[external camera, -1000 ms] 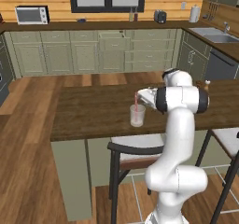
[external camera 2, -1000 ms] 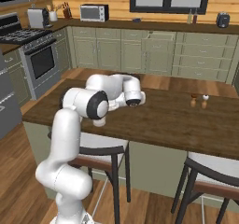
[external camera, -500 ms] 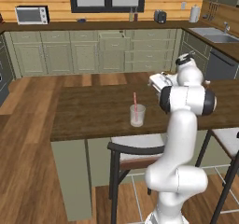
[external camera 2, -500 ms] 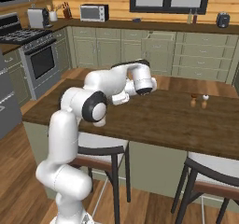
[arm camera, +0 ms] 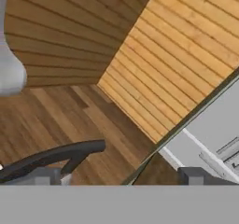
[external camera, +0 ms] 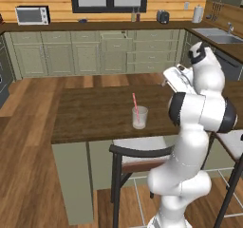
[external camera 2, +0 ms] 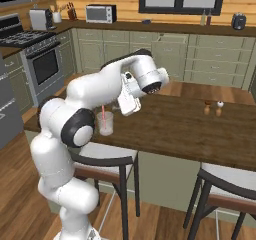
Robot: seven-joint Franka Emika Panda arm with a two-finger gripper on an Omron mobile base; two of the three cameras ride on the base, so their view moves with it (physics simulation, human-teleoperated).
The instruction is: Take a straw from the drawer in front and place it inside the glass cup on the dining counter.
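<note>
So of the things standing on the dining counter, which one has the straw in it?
The glass cup near the counter's front edge; the red-pink straw leans up out of it. The two small shakers farther along hold nothing.

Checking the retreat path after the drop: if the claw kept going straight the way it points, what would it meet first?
Probably the wood floor: the hand view, between the open claw tips, looks onto floorboards, though depth is unclear.

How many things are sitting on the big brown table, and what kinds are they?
Glass cup: 1
Straw, standing in the cup: 1
Small shakers near the far side of the dining counter: 2
Total: 4
</note>
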